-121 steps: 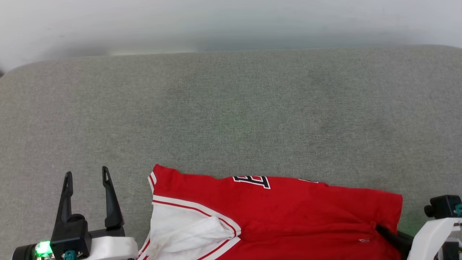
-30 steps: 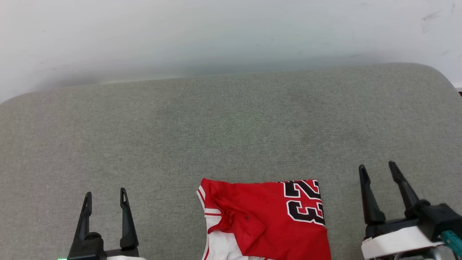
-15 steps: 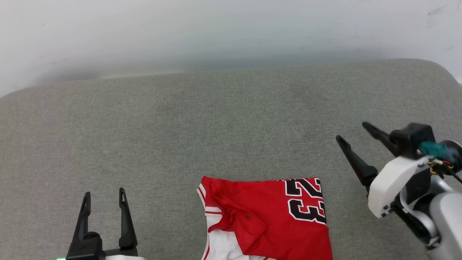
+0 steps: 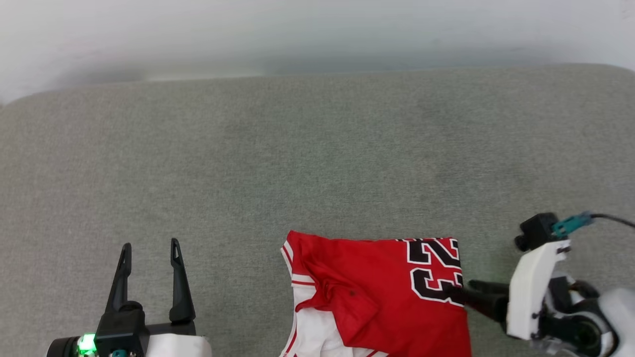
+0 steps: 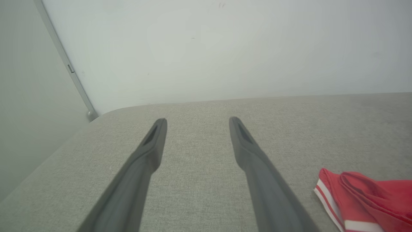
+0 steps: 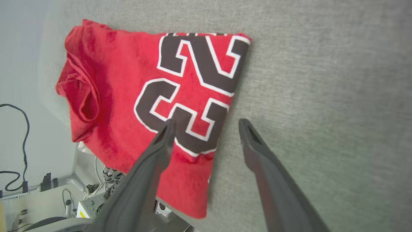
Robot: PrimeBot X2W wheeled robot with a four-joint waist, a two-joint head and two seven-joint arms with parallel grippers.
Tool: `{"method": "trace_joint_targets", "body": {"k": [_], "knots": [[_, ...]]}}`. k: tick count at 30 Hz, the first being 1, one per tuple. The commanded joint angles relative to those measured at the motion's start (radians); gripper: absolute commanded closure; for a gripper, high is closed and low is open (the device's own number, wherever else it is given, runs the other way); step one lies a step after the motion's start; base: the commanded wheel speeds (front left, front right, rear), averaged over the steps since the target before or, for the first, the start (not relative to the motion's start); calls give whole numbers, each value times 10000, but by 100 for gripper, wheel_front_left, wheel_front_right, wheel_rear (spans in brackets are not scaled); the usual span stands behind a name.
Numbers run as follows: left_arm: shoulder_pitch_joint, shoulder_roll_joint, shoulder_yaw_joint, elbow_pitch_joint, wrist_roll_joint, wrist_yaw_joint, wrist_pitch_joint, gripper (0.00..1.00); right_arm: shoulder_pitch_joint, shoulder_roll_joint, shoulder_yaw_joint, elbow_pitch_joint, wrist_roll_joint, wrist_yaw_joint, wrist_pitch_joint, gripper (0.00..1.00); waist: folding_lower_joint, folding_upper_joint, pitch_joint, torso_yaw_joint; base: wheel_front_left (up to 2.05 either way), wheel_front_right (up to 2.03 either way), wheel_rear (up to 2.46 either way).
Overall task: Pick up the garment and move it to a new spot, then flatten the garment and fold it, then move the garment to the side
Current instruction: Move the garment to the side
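The right gripper (image 4: 464, 290) stands with its jaws spread wide and nothing clamped between them. It lies low, pointing sideways at the garment (image 4: 377, 292). In the right wrist view one finger (image 6: 161, 141) lies over the cloth and the other over bare upholstery, so the garment's (image 6: 128, 80) near edge runs through the gap of the right gripper (image 6: 206, 122). Whether either finger actually presses the fabric I cannot tell. Just ahead of that first fingertip is the black, white-outlined number 23 (image 6: 190, 87). In the head view the same number (image 4: 434, 270) sits at the edge of the garment nearest this gripper. The red shirt is folded into a compact shape. Its far side from the gripper is rumpled, with red-and-white striped trim (image 4: 287, 253) and a white sleeve (image 4: 317, 327) showing. It rests on a grey fabric cushion (image 4: 317, 148), which runs away beyond the gripper to a pale wall (image 4: 317, 29). The left gripper (image 4: 150, 244) is well apart from the shirt, on its other side, also wide open and empty. In the left wrist view its fingers point across bare cushion (image 5: 289, 129) toward the wall (image 5: 225, 48). There the shirt's (image 5: 363, 193) striped corner lies off to the right of the left gripper (image 5: 197, 120).
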Motion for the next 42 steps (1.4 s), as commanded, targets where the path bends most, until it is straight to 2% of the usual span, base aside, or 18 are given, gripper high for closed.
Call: {"method": "trace_joint_targets", "body": {"k": [1,5,10,11,12,15,21,27,33,37,42], "knots": [[-170,-18,8,-19,35,-16,-26,0,-16,219,139,151,130,-4,-104,0,0,0,187,137,0,0,0],[-322,-21,-7,5,54,-61,-26,0,-138,679,766,750,356,-4,-305,0,0,0,440,277,0,0,0],[-467,-36,-48,104,50,-90,-26,0,26,981,2035,1645,2,-15,-601,0,0,0,600,469,0,0,0],[-508,-39,-55,117,46,-89,-25,0,1,979,2238,1778,-102,-16,-768,6,0,0,606,502,0,0,0],[-529,-38,-42,126,39,-90,-25,0,-52,960,2447,1867,-214,-24,-944,98,0,0,605,519,0,0,0],[-494,-43,47,159,17,-69,-26,0,-482,828,2767,1798,-296,-15,-1578,100,0,0,510,473,0,0,0],[-175,-52,189,110,34,7,-25,0,-1713,11,3080,1170,-539,-10,-2697,100,0,0,208,-70,0,0,0],[-63,-63,337,-76,9,76,-25,0,-2688,-848,3492,216,-944,-6,-3141,100,0,0,264,-1127,0,0,0],[-249,-41,525,-365,26,148,-25,0,-3715,-1756,3510,-363,-1500,-6,-3253,100,0,0,805,-2371,0,0,0],[-440,84,653,-506,80,95,-25,0,-4363,-2323,3330,-163,-1941,-7,-3384,100,0,0,1318,-2948,0,0,0],[-767,291,649,-640,167,-66,-25,0,-5072,-2966,3027,879,-2523,-9,-3651,100,0,0,1964,-3182,0,0,0]]}}
